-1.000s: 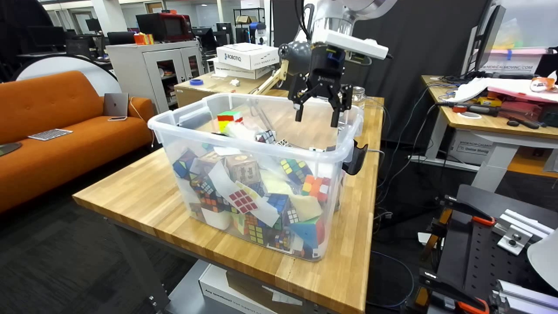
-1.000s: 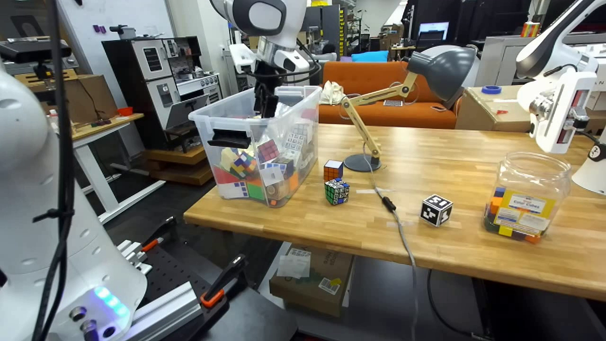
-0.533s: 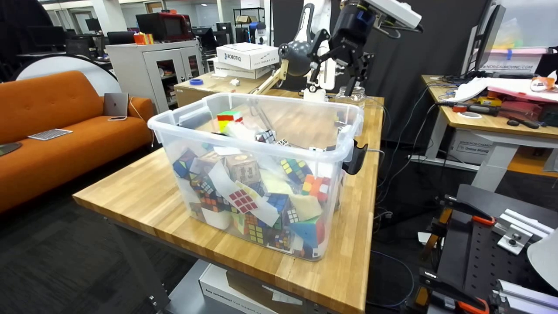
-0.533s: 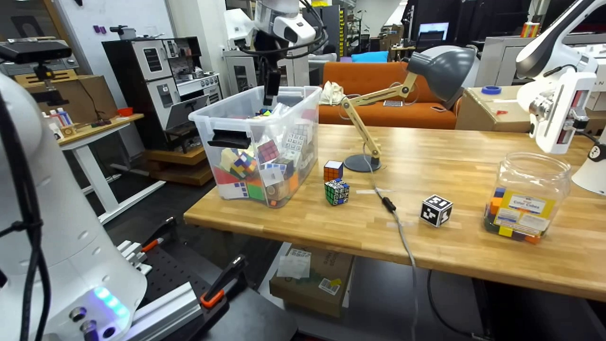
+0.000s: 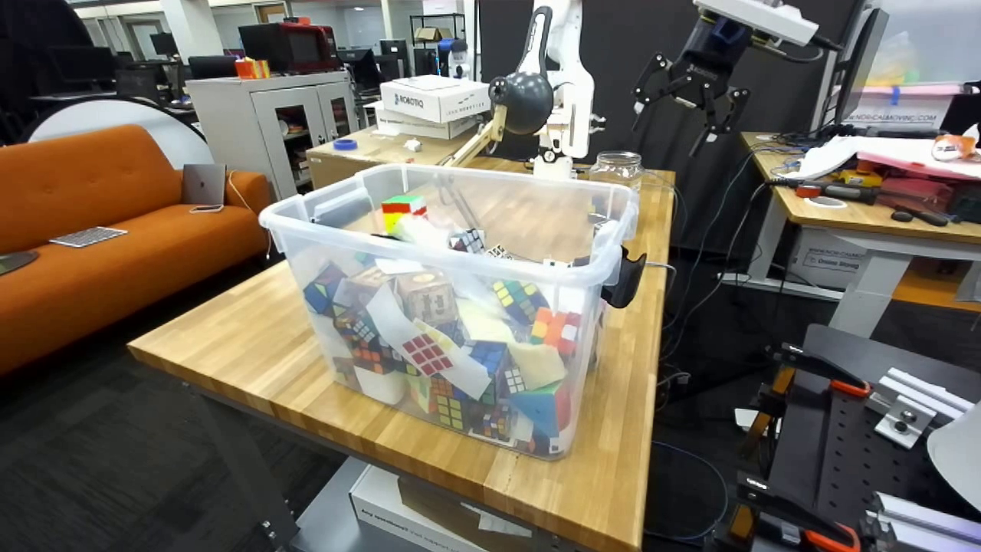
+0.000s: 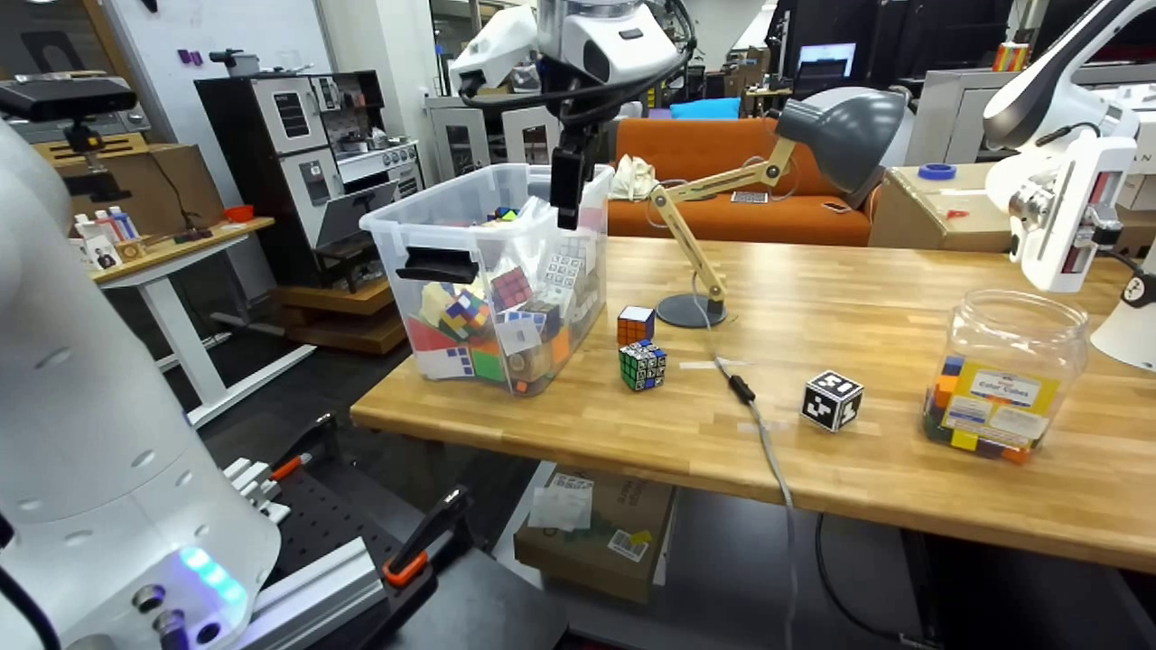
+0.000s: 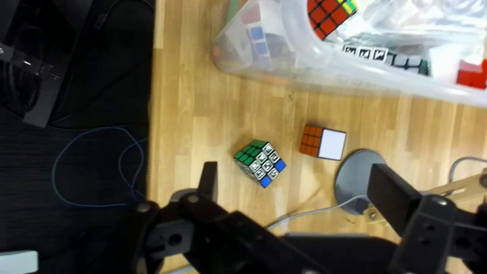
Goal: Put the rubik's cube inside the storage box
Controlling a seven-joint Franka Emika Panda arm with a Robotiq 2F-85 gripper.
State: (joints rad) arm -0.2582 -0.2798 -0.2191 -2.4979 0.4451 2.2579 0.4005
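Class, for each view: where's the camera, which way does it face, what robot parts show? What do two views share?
An exterior view: faces along the table from its end, over the storage box; gripper upper right.
An exterior view: near the robot's base, facing across the table toward the couch; base left, gripper top.
Wrist view: sits above the fingers, seen at bottom, facing down at green-sided cube and white-topped cube.
Both exterior views share storage box, couch, lamp.

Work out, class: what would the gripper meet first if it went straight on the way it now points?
Probably the cube with green and patterned faces, seen in the wrist view between the tips of the open gripper; depth is unclear, so the tabletop beside it might come first.
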